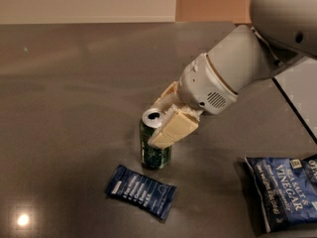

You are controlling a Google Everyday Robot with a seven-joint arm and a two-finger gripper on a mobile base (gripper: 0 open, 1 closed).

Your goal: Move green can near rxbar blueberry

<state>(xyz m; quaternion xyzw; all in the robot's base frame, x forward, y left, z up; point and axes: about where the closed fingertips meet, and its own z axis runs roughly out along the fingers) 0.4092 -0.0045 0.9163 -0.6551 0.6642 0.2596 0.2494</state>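
The green can [155,151] stands upright on the dark table, its silver top showing. My gripper [159,123] is opening around the green can, with one cream finger [173,129] across its near right side and the other behind it. The white arm reaches in from the upper right. The rxbar blueberry [140,191], a flat dark-blue wrapper with white text, lies on the table just in front of the can, a small gap apart.
A larger blue "Vinegar" chip bag [287,190] lies at the right front. The dark table [74,108] stretches to the left and back. A pale surface [302,90] borders the table's right edge.
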